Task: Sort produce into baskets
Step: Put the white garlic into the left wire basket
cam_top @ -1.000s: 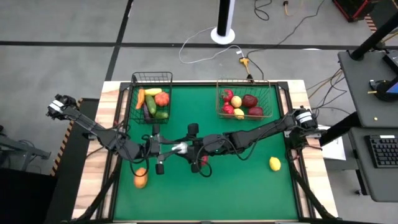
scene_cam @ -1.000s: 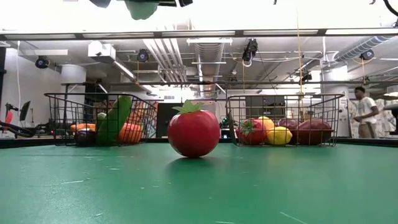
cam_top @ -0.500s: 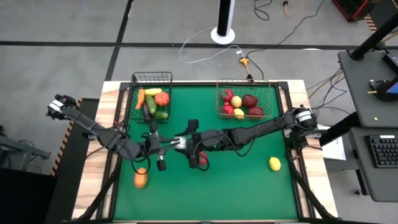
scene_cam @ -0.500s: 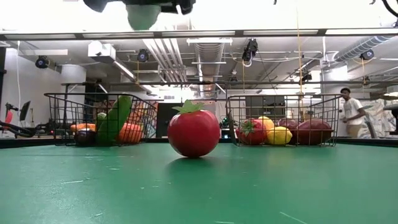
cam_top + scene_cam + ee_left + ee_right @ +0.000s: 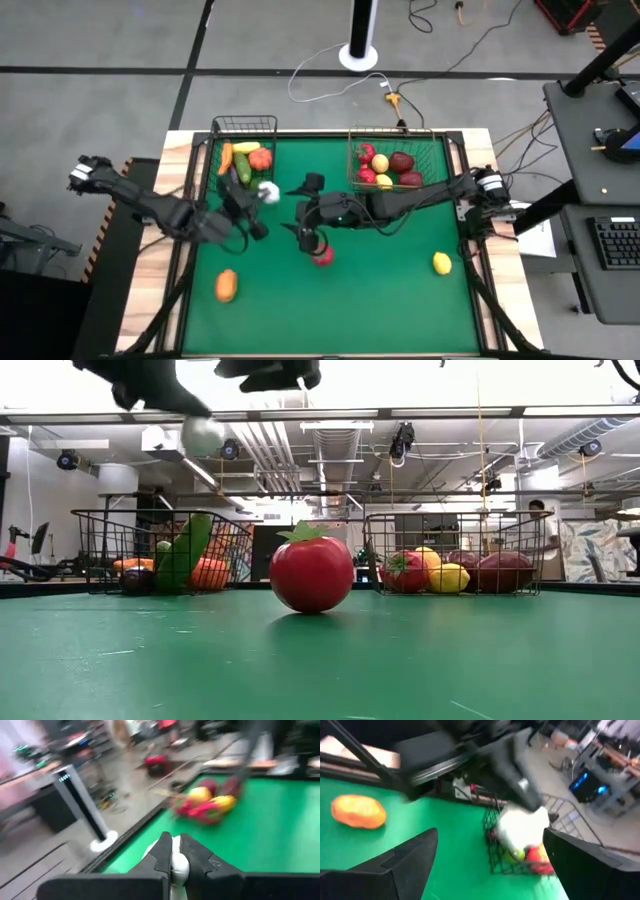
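Glossy red tomato (image 5: 311, 573), matt green table (image 5: 450, 660)

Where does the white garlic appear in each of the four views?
High view: white garlic in the left tool, beside the dark basket.
Low view: pale ball at the top, left of centre.
Left wrist view: white between the fingers.
Right wrist view: white blob mid-picture.
Shared landmark: the dark basket.

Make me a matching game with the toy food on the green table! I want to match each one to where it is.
Things:
1. white toy garlic
2. round red toy tomato
3. yellow toy lemon
4. orange toy fruit

Places:
A. table's left front part
B. held by the left gripper
C. table's right side, alone
D. table's middle, by the open right gripper

Pairs: 1-B, 2-D, 3-C, 4-A
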